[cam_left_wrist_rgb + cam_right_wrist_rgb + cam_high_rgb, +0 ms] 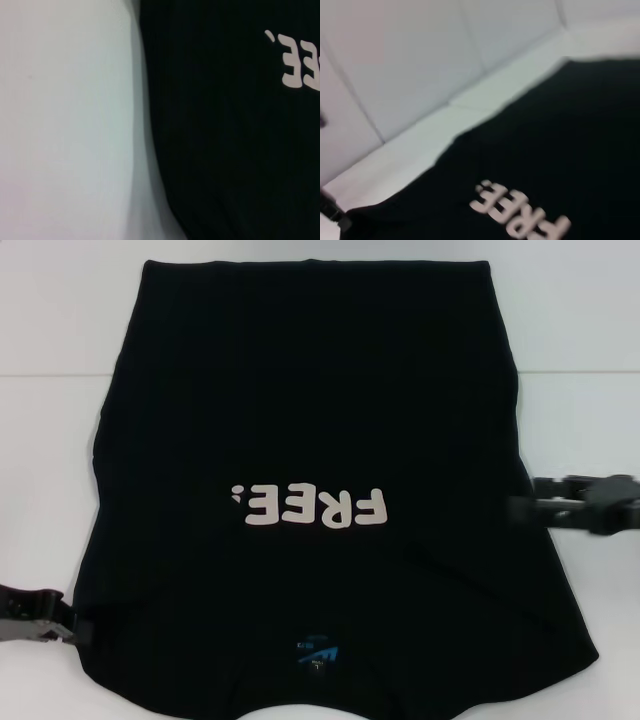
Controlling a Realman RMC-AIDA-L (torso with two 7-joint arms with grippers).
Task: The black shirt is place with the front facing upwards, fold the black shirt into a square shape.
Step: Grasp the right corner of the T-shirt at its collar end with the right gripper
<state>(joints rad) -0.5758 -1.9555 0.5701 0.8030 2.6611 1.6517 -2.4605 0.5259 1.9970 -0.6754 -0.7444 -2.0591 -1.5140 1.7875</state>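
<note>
The black shirt (310, 490) lies flat, front up, on the white table (60, 440). Its collar end is nearest the robot, with a small blue neck label (318, 652) at the near edge. Left gripper (62, 625) sits at the near left, at the shirt's left edge by the shoulder; its jaws are closed, pinching cloth. Past the label, pale "FREE!" lettering (312, 506) runs across the chest, upside down to the robot. Right gripper (535, 510) is level with the lettering at the shirt's right edge, held open well above the cloth. Farthest off, the hem lies straight across the table. Sleeves seem tucked in, outline roughly trapezoid. The left wrist view shows the shirt's edge (225, 150) against bare table.
</note>
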